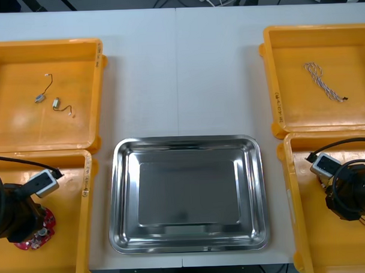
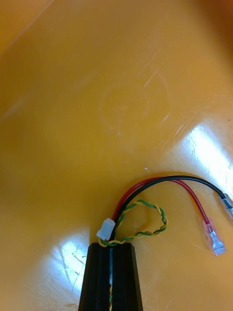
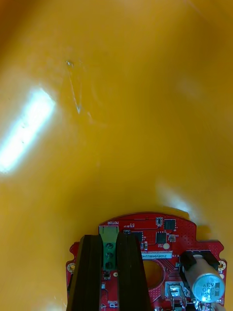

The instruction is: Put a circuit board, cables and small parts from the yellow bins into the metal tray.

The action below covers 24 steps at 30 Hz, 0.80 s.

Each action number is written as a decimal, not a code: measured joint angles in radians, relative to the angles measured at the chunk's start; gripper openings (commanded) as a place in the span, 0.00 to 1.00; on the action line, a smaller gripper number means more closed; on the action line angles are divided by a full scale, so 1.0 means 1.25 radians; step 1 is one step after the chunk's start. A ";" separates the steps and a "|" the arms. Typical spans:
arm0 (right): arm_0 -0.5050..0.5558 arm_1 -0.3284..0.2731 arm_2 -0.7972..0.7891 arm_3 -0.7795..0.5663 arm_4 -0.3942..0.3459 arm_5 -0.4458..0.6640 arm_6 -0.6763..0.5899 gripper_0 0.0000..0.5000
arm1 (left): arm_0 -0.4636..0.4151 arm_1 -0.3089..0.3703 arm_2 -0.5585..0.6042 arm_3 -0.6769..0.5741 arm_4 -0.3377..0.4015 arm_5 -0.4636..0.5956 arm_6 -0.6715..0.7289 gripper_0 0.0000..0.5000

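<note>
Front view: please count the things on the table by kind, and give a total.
Yellow bins: 4
Metal tray: 1
Circuit board, in the left gripper: 1
Cables: 2, the red and yellow cable in the right gripper
Small metal parts: 2
Total: 10

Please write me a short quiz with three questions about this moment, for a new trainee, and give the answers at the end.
1. True or false: the metal tray already holds a cable.
2. What is the left gripper shut on? A) the round red circuit board; B) a small metal part; C) nothing.
3. Fill in: the right gripper pinches a red and yellow cable in the near ____ yellow bin.
Key: 1 false; 2 A; 3 right.
</note>
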 measured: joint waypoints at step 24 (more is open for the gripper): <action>-0.052 0.000 -0.084 -0.028 -0.120 0.264 0.000 0.00 | -0.141 0.000 0.163 -0.032 0.111 0.306 0.000 0.00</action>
